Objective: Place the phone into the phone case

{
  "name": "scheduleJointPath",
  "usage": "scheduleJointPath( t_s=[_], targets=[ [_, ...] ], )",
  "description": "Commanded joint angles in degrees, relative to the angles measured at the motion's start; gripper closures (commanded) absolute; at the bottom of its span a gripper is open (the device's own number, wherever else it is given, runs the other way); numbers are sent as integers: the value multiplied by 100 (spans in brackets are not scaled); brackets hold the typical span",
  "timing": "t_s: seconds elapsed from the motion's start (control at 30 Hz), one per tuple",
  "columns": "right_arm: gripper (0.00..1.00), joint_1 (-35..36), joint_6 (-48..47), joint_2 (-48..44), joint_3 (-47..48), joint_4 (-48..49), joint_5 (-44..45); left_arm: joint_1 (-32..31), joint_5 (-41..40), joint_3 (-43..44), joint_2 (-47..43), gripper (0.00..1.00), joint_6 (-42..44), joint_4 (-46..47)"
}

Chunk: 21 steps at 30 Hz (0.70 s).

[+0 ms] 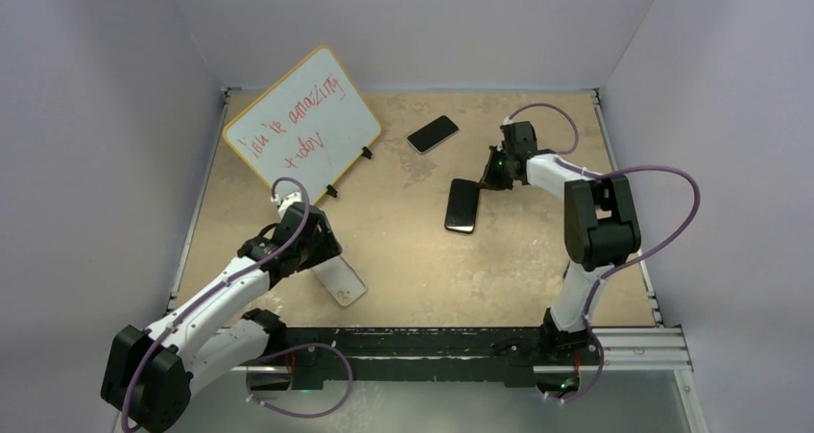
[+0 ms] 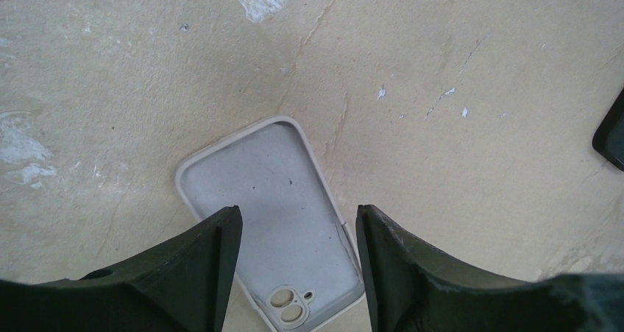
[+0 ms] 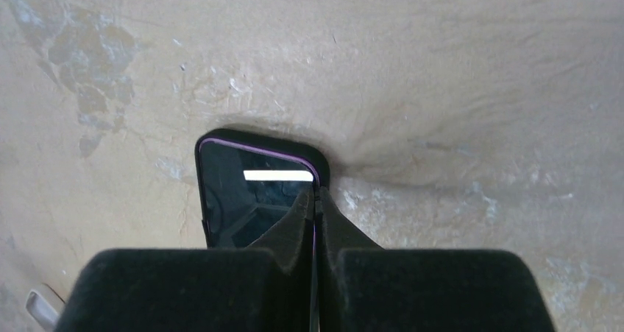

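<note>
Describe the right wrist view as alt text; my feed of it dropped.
The right claw, closed, has its tips at one long edge of a dark phone lying screen-up on the scuffed tan table; whether it pinches that edge is unclear. A corner of the whitish phone case shows at lower left.

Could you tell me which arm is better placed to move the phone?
Right: the right gripper is shut on the edge of the phone; the left gripper hangs open above the phone case.
</note>
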Motion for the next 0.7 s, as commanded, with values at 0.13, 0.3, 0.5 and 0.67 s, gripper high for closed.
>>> scheduleJointPath(
  t_s=[0.13,0.3,0.5,0.67],
  targets=[
    [90,193,-108,-730,252,-609,-294,15,-151,-73,38,40,-431,-208],
    [70,429,-73,-1117,17,-570,-389,17,-307,-137,130,43,-702,-377],
    [53,717,-26,-1461,-242,-442,-464,16,-410,-164,363,42,-767,-526],
    [47,782,63,-1551,-332,-316,-481,9,-325,-299,497,43,-715,-366]
  ],
)
